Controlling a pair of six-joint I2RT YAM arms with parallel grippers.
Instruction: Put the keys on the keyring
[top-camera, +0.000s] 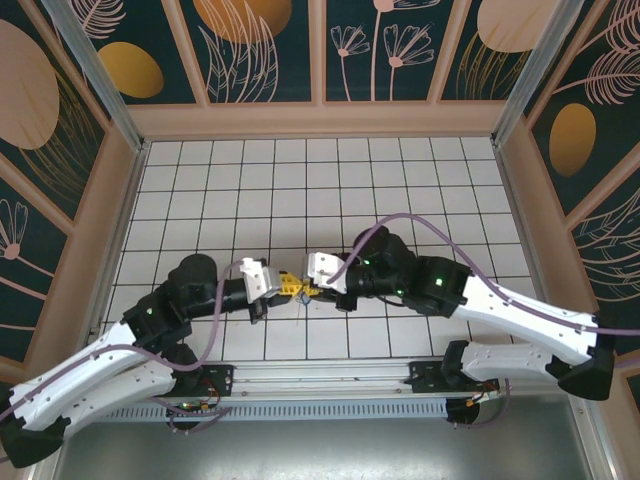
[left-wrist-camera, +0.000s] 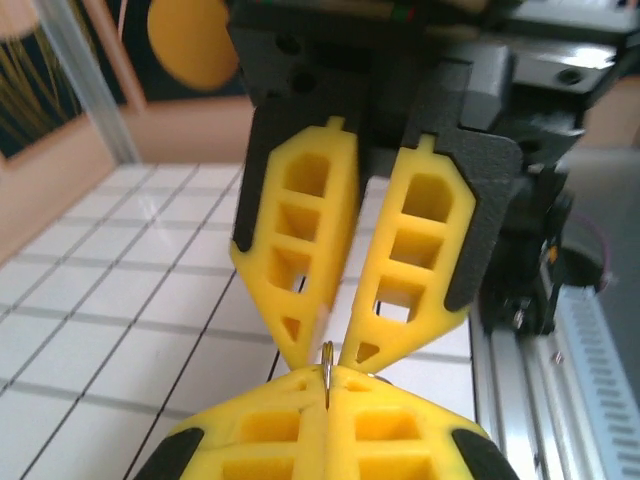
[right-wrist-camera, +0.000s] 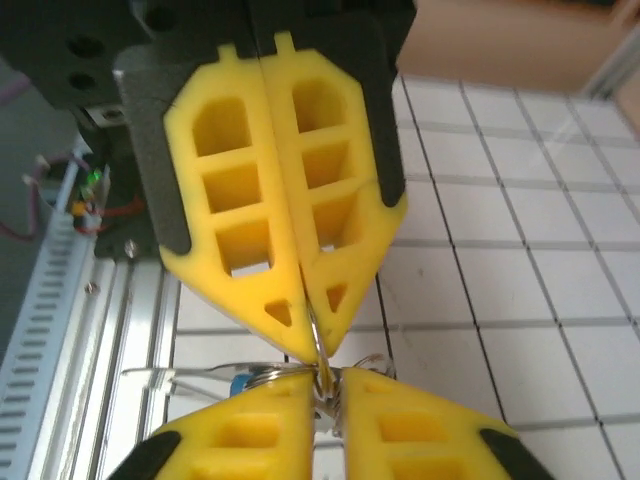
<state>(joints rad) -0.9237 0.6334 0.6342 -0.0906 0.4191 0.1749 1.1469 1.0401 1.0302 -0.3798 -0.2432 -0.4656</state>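
My two grippers meet tip to tip high over the tiles near the front rail. The left gripper (top-camera: 288, 287) (left-wrist-camera: 327, 385) is shut on the thin metal edge of the keyring (left-wrist-camera: 327, 362) (right-wrist-camera: 276, 373). The right gripper (top-camera: 308, 291) (right-wrist-camera: 335, 388) faces it with its fingers a little apart. The ring's metal sits in that gap, and I cannot tell if the pads touch it. The key's blue head (right-wrist-camera: 240, 384) (top-camera: 300, 297) peeks out to the left under the ring. A pale chain-like bit (right-wrist-camera: 376, 358) sticks out to the right.
The aluminium rail (right-wrist-camera: 130, 330) with the arm bases runs in front of the grippers. White tiled floor (top-camera: 330, 190) stretches away to the wooden walls (top-camera: 320, 118). Purple cables (top-camera: 400, 222) loop over both arms.
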